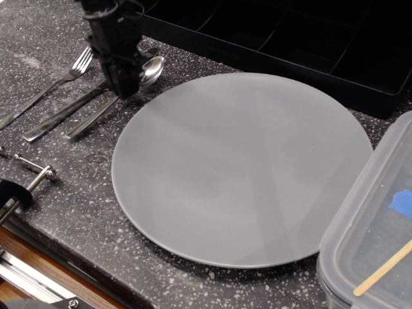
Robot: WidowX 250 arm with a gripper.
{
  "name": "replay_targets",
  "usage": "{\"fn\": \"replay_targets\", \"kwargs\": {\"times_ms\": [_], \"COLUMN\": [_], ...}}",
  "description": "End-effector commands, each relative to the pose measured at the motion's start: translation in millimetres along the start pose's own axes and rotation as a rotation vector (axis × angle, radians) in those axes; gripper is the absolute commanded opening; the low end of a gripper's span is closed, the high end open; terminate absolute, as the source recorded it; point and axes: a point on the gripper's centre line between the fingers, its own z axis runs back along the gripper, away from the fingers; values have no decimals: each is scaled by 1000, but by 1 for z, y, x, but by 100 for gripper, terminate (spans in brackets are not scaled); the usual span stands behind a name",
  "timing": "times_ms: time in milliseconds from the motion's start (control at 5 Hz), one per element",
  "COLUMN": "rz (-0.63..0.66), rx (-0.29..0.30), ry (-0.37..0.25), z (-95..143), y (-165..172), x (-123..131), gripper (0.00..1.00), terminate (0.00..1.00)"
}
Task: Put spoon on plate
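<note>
Spoon (pixel 138 80) just off the plate (pixel 244 167) rim, hand (pixel 124 85) over its neck, grip hidden.

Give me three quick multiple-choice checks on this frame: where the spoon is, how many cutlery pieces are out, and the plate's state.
1. Where is the spoon?
A. On the plate
B. On the counter left of the plate, under the gripper
C. In the container

2. How many cutlery pieces lie left of the plate?
A. One
B. Three
C. Five

3. What is on the plate?
A. Nothing
B. The fork
C. A blue scrap

Key: 1 B, its bowl shows beside the gripper, off the plate's rim. 2 B, the fork, knife and spoon. 3 A, its grey face is bare.
</note>
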Motion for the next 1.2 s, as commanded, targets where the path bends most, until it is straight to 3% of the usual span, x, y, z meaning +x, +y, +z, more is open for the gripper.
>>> {"fn": "replay_targets", "kwargs": {"times_ms": [0,200,400,800,1000], "rz": [-62,-51,5,77,90], "rx": [-102,-146,-169,-193,-178], "ry": [-126,-130,-127,-150,-157], "z": [73,63,38,3,-9], "y": [-55,-100,-140,-178,-184], "x": [3,3,3,19,25], "gripper": [0,0,0,0,0], "terminate": [0,0,0,0,0]}}
